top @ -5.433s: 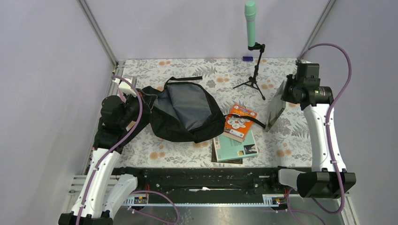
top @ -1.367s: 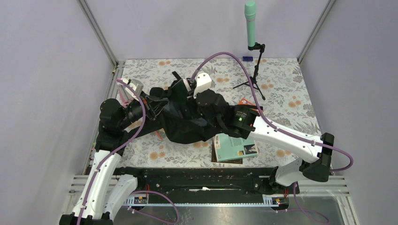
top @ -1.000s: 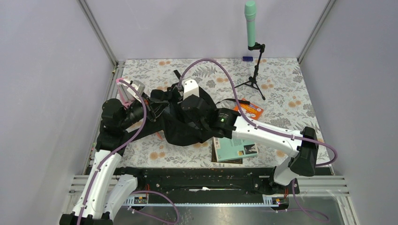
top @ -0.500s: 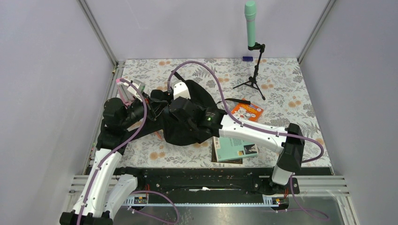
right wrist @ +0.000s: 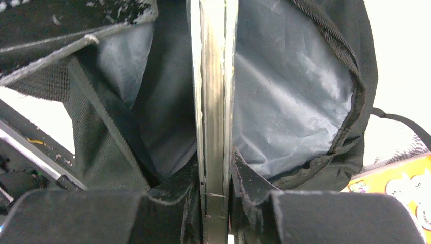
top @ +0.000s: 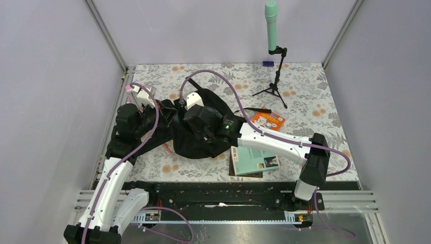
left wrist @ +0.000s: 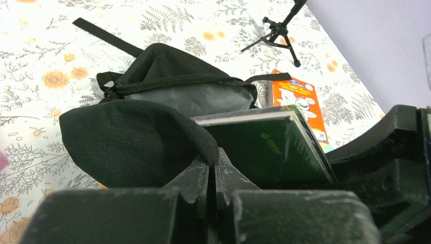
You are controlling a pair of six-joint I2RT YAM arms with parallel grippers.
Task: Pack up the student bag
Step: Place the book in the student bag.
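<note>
The student bag, black with grey lining, lies open left of centre. My left gripper is shut on the bag's black fabric rim and holds it up; its fingertips pinch the edge. My right gripper is shut on a thin dark green book, seen edge-on in the right wrist view. The right gripper holds the book partly inside the bag's mouth, against the lining. The book's far end is hidden in the bag.
An orange book and a teal book on a darker one lie right of the bag. A green microphone on a tripod stands at the back. A bag strap trails toward the back. The enclosure frame runs along the left side.
My right arm has swung the dark book from the right side across to the bag and pushed it leftward into the opening. My left gripper still holds the rim, shifted slightly.
</note>
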